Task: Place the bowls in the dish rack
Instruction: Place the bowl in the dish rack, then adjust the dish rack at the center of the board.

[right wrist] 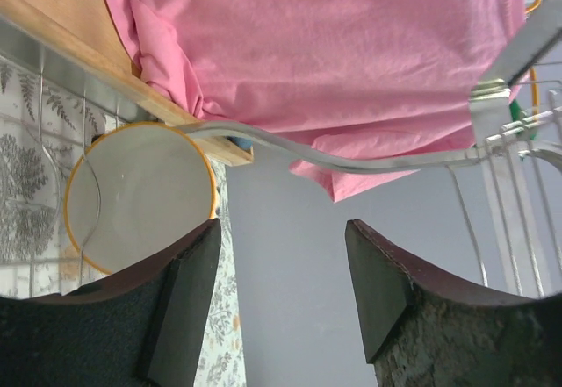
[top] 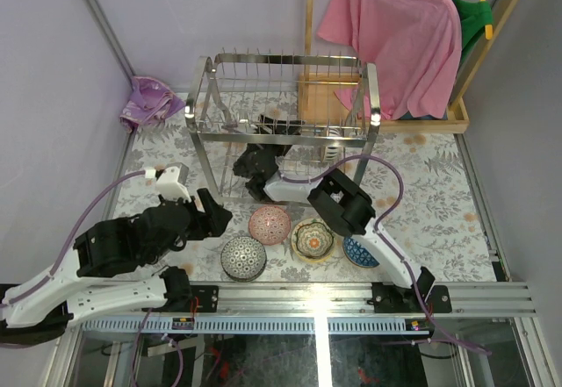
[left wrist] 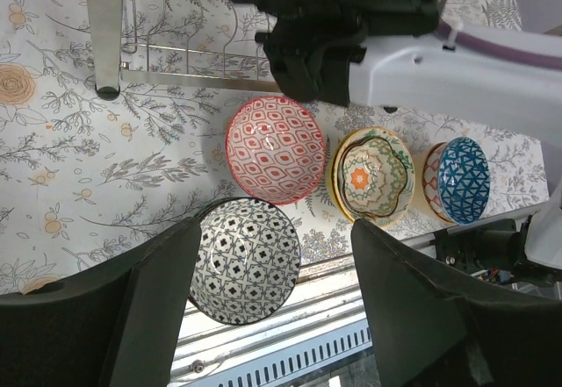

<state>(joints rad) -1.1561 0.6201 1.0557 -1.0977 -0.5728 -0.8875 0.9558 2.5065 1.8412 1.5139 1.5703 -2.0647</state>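
The steel dish rack stands at the back middle of the table. Four bowls sit in front of it: red-patterned, black-and-white, yellow-green and blue. My left gripper is open and empty, just left of the red bowl. In the left wrist view the black-and-white bowl lies between its spread fingers. My right gripper is open and empty, reaching into the rack's lower tier. Its view shows a white bowl with a yellow rim behind rack wires.
A pink shirt hangs on a wooden-framed stand behind the rack at right. A purple bag lies at the back left. An aluminium rail runs along the near edge. Grey walls close in both sides.
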